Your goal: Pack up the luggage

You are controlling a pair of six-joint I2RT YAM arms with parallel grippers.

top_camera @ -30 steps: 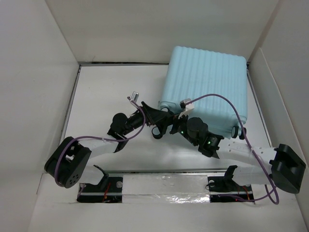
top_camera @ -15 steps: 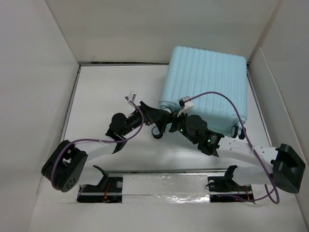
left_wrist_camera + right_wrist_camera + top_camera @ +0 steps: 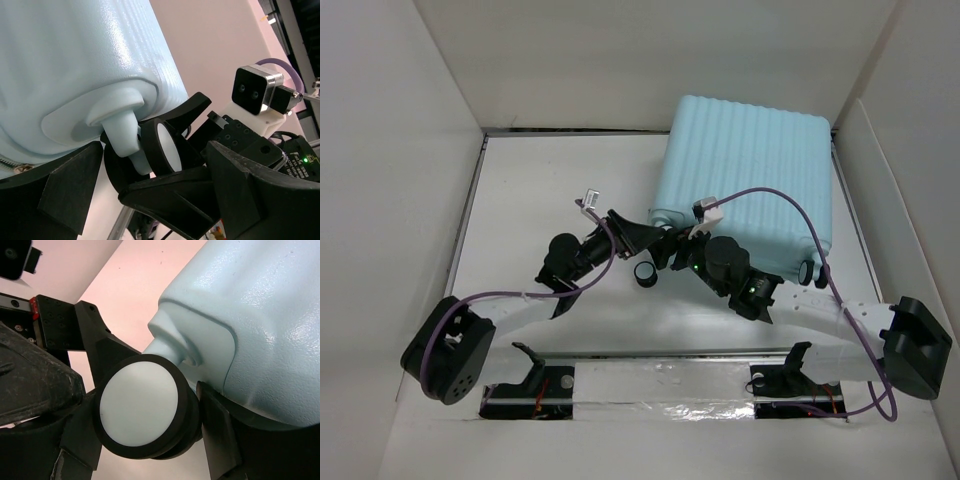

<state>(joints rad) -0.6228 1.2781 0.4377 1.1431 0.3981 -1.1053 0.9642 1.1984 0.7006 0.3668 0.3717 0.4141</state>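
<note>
Overhead, the luggage (image 3: 745,180) lies flat in the upper right of the frame on the white worktop (image 3: 550,190). It is a pale aqua hard shell, ribbed with fine parallel ridges and rounded at the corners. The arms cover part of its near-left corner, and its underside is hidden. Below that corner sits a caster wheel (image 3: 646,274), a black ring with a white hub on a moulded aqua stem. The left tool (image 3: 155,157) has its jaws spread, the wheel between them with a gap on one side. The right tool (image 3: 140,400) brackets the same wheel, but I cannot tell whether it pinches it. Close up, the shell has a faintly pebbled gloss.
</note>
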